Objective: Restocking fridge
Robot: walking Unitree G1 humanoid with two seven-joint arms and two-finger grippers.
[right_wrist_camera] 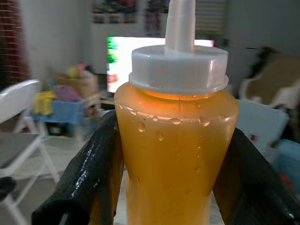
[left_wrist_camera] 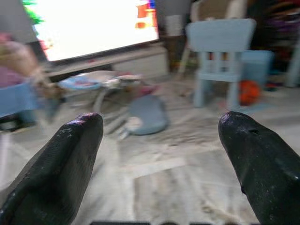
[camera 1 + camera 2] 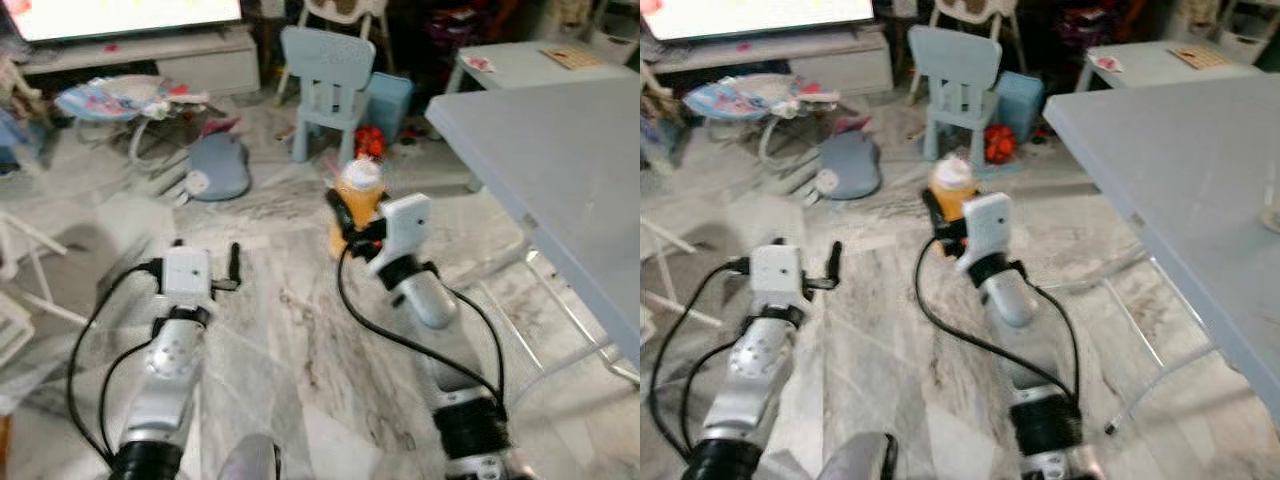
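Carrying an orange squeeze bottle (image 1: 176, 140) upright, the right gripper (image 3: 352, 228) is clamping it by the body, one black finger (image 1: 91, 173) pressed to each side below the white cap (image 1: 179, 68) and nozzle; drops of moisture are beading on the plastic. The bottle is riding out in front of the robot, raised above the marble floor (image 3: 290, 330), with the grey table (image 3: 560, 170) just off to the robot's right. The left gripper (image 3: 205, 268) is reaching forward on the other side with nothing between its fingers (image 2: 70, 159), which are standing well apart. Ahead are lying a light blue child's chair (image 3: 328, 80), a grey cushion (image 3: 220, 165), a baby bouncer (image 3: 125, 100) and a lit television (image 2: 93, 26) on a low white stand (image 3: 180, 60). Judging by this, the restocking is only partly under way: one item is being held securely and seems to be in transit, but it is not yet anywhere near a shelf. No fridge can be made out among the things ahead, so finding it, getting its door open, most likely with the free left gripper, and setting the bottle inside are all remaining to be done. Whether more items are waiting cannot be told.
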